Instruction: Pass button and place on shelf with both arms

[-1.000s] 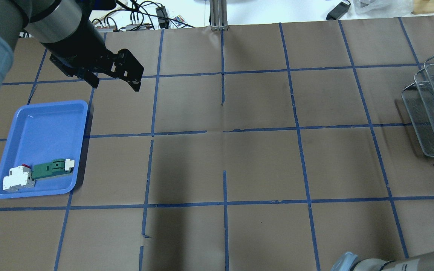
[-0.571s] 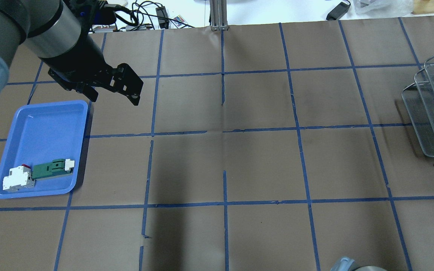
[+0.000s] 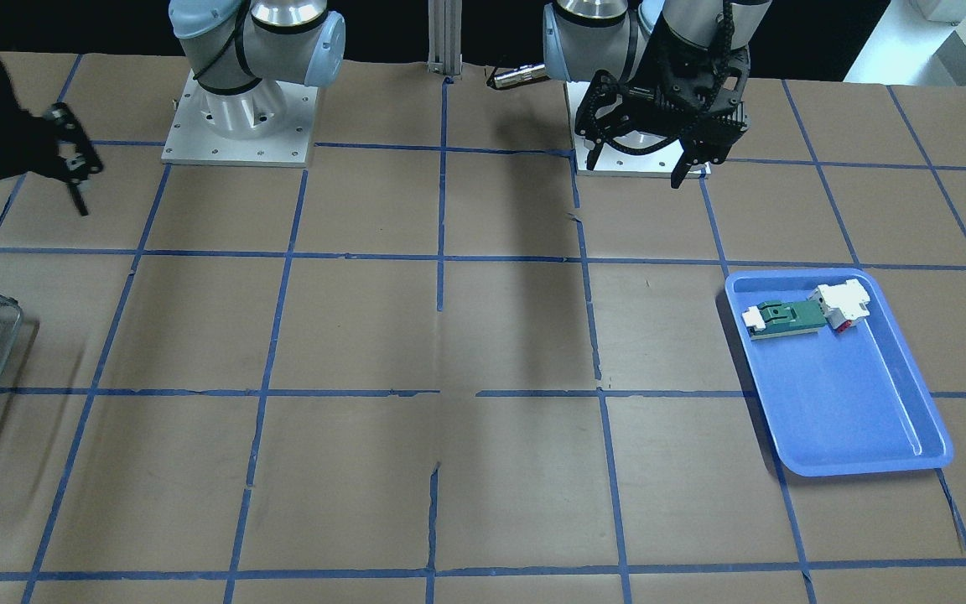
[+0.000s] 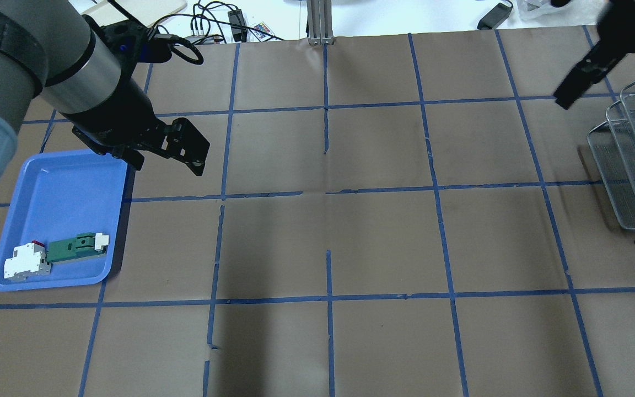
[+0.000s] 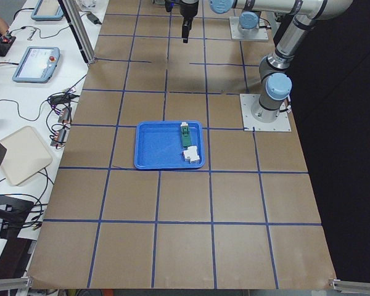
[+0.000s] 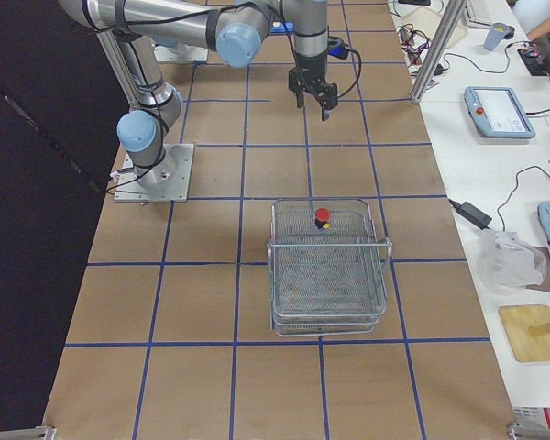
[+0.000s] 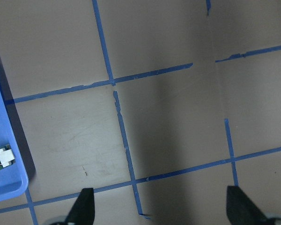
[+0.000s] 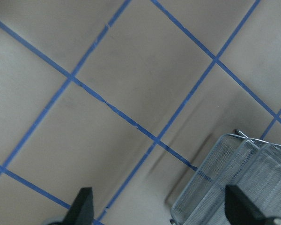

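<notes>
1. Nearest to me, at the near left, the blue tray [image 4: 58, 182] holds the white block [image 4: 26, 261] and the green-and-white part [image 4: 77, 246]. They touch end to end along its near wall, and none of them has shifted since a second ago.
2. Over on the right, the shelf [image 6: 328, 280] stands where it stood before. The button [image 6: 322, 216] lies in its top tier, red cap uppermost and close to that tier's left wall, well apart from both grippers.
3. Farther back on the left, the left gripper [image 4: 167, 165] has come nearer than it was a second ago. It now hangs high up, just beyond and to the right of the tray's far right corner. I see its fingers spread wide with nothing between them.
4. Farthest away, the right gripper [image 8: 160, 211] has entered the overhead view at the far right, where it did not show before. It is raised above the table [image 4: 383, 237], just left of the shelf and beyond it, with its fingers spread and empty. The right arm's elbow has gone from that view's near edge.
</notes>
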You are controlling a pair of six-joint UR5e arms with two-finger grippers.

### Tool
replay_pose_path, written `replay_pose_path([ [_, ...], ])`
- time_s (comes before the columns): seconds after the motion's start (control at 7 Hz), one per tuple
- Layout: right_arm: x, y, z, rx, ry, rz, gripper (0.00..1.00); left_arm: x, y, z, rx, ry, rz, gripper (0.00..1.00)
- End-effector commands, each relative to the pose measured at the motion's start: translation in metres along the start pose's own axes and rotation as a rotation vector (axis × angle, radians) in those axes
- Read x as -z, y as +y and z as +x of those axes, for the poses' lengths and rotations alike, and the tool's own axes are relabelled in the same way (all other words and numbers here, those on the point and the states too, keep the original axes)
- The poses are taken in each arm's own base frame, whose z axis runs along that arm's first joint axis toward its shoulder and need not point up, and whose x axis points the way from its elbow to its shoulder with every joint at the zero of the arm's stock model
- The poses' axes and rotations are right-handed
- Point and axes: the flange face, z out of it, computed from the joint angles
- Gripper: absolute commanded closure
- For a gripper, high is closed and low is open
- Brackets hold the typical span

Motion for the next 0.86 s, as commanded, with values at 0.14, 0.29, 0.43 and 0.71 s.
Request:
replay_pose_path([
  [0.14,0.011,-0.063,-0.087,-0.453,-0.148,-0.052,0.0,-0.007,-0.009,-0.004,0.016,0.001,-0.015,0.0],
  [0.29,0.013,-0.065,-0.081,-0.496,-0.182,-0.058,0.0,-0.004,-0.018,-0.005,0.073,-0.003,-0.011,0.0],
  [0.43,0.007,-0.05,-0.069,-0.557,-0.177,-0.133,0.0,-0.004,-0.023,-0.003,0.108,-0.004,-0.022,0.0],
  [0.71,0.016,-0.029,-0.059,-0.598,-0.183,-0.152,0.0,-0.006,-0.022,-0.002,0.1,-0.001,-0.017,0.0],
])
